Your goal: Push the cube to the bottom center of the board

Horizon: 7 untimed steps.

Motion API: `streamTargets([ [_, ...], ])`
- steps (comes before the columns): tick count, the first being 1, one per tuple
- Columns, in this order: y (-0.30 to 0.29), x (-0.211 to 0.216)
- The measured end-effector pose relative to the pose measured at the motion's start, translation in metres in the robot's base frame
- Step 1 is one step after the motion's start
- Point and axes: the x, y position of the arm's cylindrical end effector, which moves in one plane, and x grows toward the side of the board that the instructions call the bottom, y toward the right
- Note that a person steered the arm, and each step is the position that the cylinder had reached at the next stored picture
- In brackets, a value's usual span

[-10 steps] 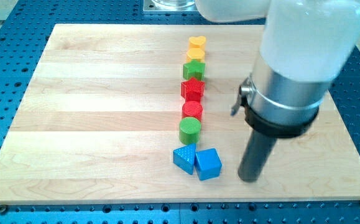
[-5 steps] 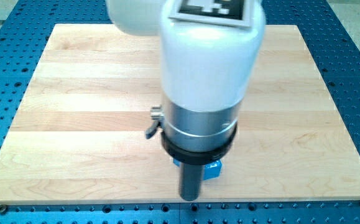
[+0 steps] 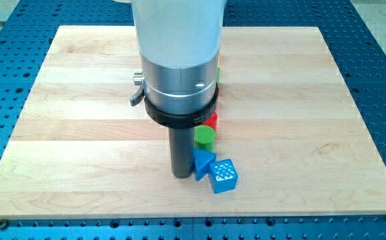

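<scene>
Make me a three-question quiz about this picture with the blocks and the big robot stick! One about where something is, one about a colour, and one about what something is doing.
1. Where is my tip compared with the blue triangle block?
A. On the view's left of it
B. On the view's right of it
C. Far off at the view's top

2. What colour is the cube?
A. Red
B. Blue
C. Green

3. How does the cube sit beside the blue triangle block?
A. Stacked on top of it
B. Right up against it, on the view's right
C. Alone at the board's left edge

Answers:
1 A, the rod's end stands on the board just left of the triangle.
2 B, its faces are all blue.
3 B, the two blue blocks show no gap between them.
</scene>
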Motion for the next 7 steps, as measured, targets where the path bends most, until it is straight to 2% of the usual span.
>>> streamTargets([
  [2, -0.004, -0.006],
  [4, -0.021, 0.060],
  [5, -0.009, 0.057],
  [7, 0.011, 0.015],
])
